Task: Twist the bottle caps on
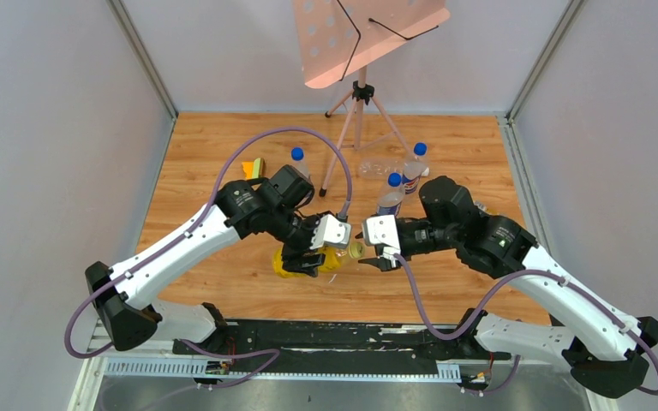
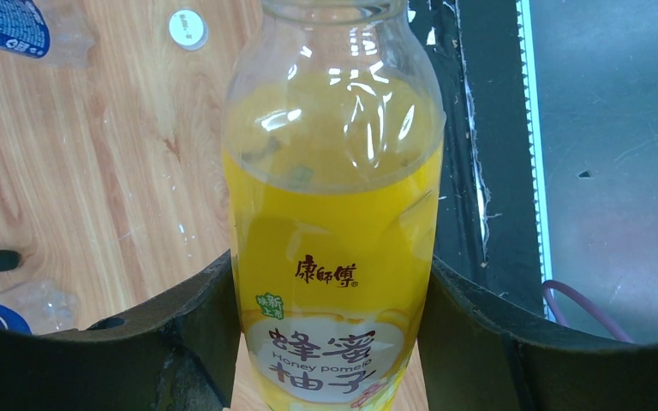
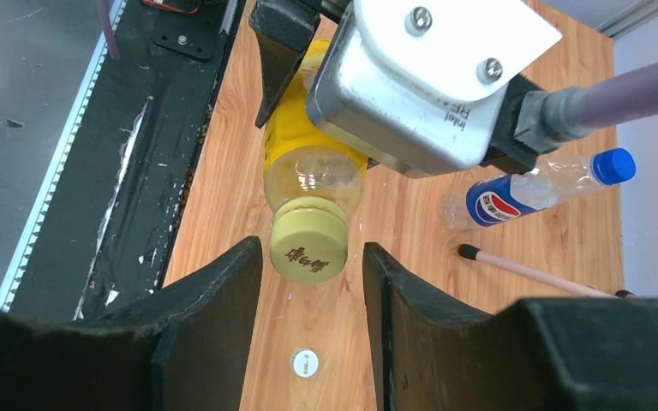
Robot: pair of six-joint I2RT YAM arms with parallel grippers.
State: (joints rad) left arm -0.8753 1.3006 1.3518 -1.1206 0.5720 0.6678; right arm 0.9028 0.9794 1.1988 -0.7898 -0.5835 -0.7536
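Observation:
My left gripper (image 1: 311, 255) (image 2: 332, 274) is shut on the yellow bottle (image 1: 332, 259) (image 2: 334, 223), gripping its labelled body and holding it tilted, neck toward the right arm. The yellow cap (image 3: 308, 243) (image 1: 355, 250) sits on the bottle's neck (image 3: 313, 175). My right gripper (image 1: 372, 257) (image 3: 313, 257) is open, its fingers (image 3: 223, 291) on either side of the yellow cap with a gap on both sides. A white cap (image 3: 305, 362) (image 2: 188, 28) lies loose on the wooden table. No amber-brown bottle is in view.
Three clear blue-capped bottles stand behind the arms (image 1: 298, 160) (image 1: 391, 195) (image 1: 415, 167); one shows in the right wrist view (image 3: 531, 187). A music stand (image 1: 360, 94) stands at the back, one leg (image 3: 531, 272) near the grippers. The black table edge (image 3: 120, 171) is close.

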